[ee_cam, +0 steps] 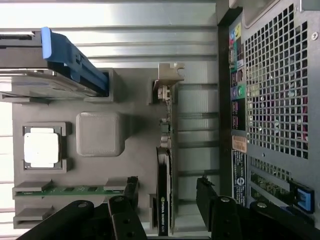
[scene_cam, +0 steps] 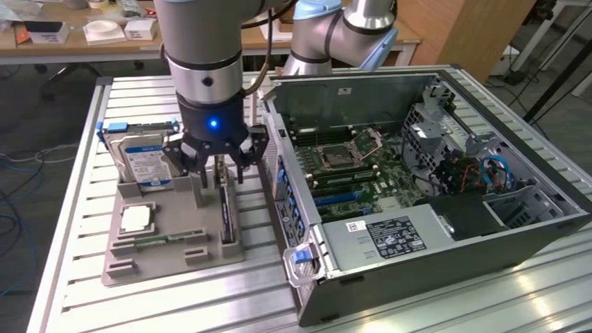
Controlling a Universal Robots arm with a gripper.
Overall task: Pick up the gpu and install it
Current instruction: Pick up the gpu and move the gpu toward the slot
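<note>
Claw [scene_cam: 220,173] is released, its fingers [ee_cam: 131,189] spread either side of the gpu [scene_cam: 226,208], clear of it. The gpu stands on edge in the grey holder [scene_cam: 157,239], in the slot on the holder's side nearest the open computer case [scene_cam: 518,229]. The holder rests on the slatted surface [scene_cam: 74,208].
</note>
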